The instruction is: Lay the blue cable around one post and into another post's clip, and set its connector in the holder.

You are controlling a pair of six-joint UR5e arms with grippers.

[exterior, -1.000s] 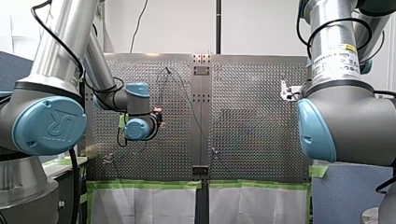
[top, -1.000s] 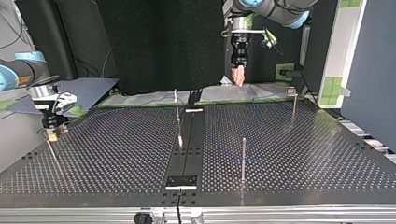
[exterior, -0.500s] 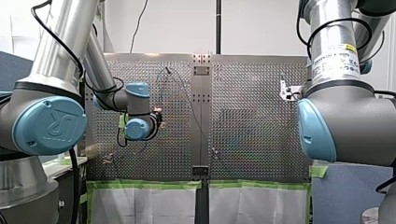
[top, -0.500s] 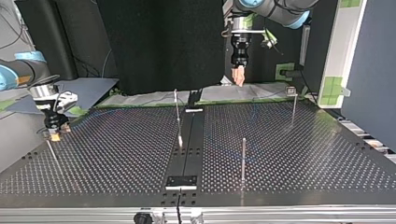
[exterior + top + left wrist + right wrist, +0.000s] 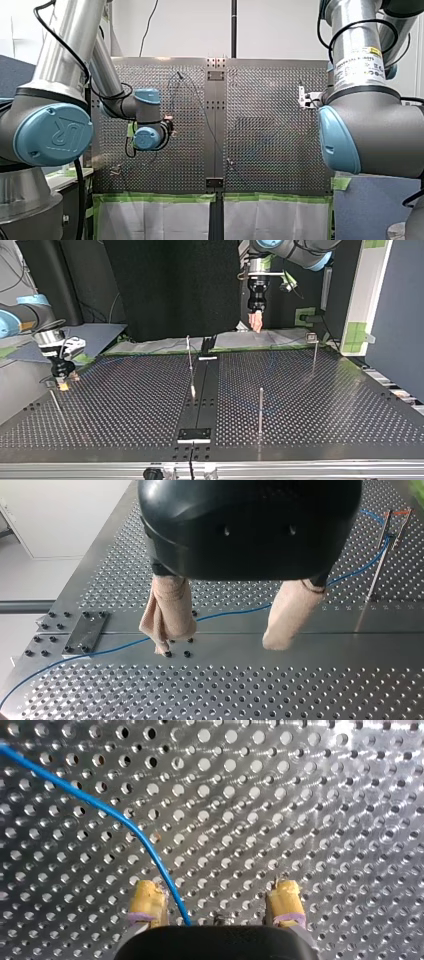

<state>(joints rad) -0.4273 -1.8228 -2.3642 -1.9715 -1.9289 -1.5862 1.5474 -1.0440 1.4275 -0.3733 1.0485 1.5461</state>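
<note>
The thin blue cable [image 5: 235,612] lies slack on the perforated table [image 5: 300,690]. In the left wrist view it runs below my left gripper [image 5: 218,645], which hangs well above it, open, with beige-wrapped fingers [image 5: 170,615] holding nothing. Farther on it reaches a slim post [image 5: 381,555] with a clip. In the right wrist view the blue cable [image 5: 130,827] curves in between the yellow pads [image 5: 147,899] of my right gripper [image 5: 216,897], open and low over the table. The top view has my right gripper [image 5: 62,382] at its left edge and my left gripper [image 5: 256,322] raised at the back.
Four thin upright posts [image 5: 260,410] [image 5: 189,357] [image 5: 314,352] stand on the table in the top view. A dark centre strip carries a small plate [image 5: 195,434] near that view's front edge. Another bolted plate [image 5: 85,632] lies beside the cable.
In the top view my right gripper has shifted slightly towards the middle of the table. My left arm has stayed in place.
</note>
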